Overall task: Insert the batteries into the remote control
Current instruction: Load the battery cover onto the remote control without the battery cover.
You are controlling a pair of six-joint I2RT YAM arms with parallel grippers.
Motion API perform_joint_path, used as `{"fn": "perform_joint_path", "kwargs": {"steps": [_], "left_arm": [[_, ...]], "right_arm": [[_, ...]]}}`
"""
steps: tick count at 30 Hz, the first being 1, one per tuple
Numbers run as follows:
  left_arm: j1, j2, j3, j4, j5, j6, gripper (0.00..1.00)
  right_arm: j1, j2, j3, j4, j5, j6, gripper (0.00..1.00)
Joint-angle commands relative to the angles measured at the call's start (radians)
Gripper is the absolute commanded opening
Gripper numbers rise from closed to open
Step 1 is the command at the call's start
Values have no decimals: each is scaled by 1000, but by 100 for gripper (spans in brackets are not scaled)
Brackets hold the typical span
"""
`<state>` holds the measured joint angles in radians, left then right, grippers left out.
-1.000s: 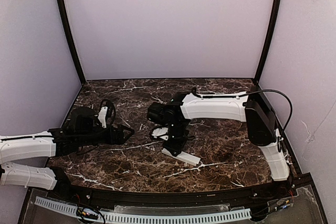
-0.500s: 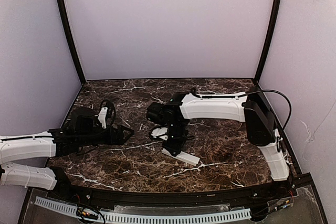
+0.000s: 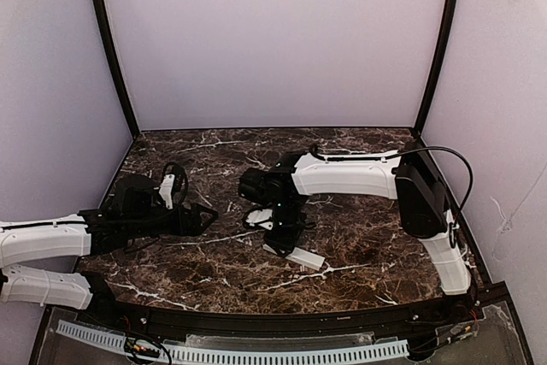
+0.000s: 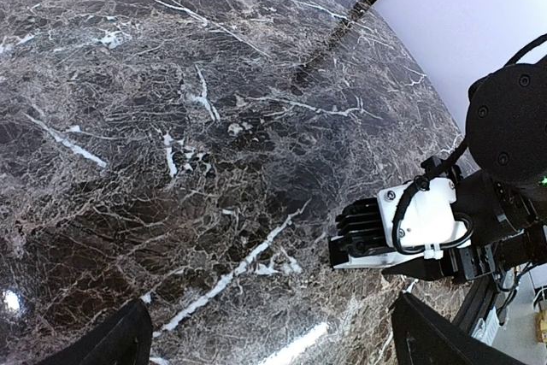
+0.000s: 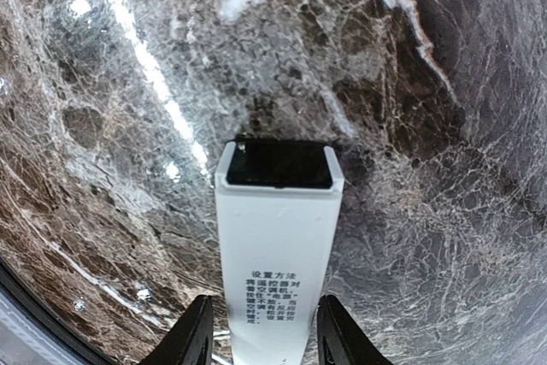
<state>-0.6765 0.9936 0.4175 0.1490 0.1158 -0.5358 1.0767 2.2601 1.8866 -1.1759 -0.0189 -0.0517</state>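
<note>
The remote control is a slim white bar lying on the marble table, with a dark open patch at its far end and printed text on its back. It also shows in the top view as the remote control. My right gripper straddles its near end from above, open, with a thin gap on each side between fingers and plastic. In the top view the right gripper points down at the bar. My left gripper is held above the table at the left, open wide and holding nothing. The batteries are out of view.
In the left wrist view my left gripper faces bare marble, with the right arm's white wrist block to its right. Pale walls and black corner posts enclose the table on three sides.
The right gripper's jaws have spread apart from the remote control, which stays on the table. The left arm has not moved.
</note>
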Motion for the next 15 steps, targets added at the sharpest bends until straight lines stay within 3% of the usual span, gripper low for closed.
{"fn": "perform_joint_path", "kwargs": {"steps": [1,15], "left_arm": [[6,-10,-17,6,10,-2,99],[6,53,13,27,77,27,99]], "right_arm": [[-6,6,5,-15,12,1,42],[-41,-252,-145,173,-29,50,63]]}}
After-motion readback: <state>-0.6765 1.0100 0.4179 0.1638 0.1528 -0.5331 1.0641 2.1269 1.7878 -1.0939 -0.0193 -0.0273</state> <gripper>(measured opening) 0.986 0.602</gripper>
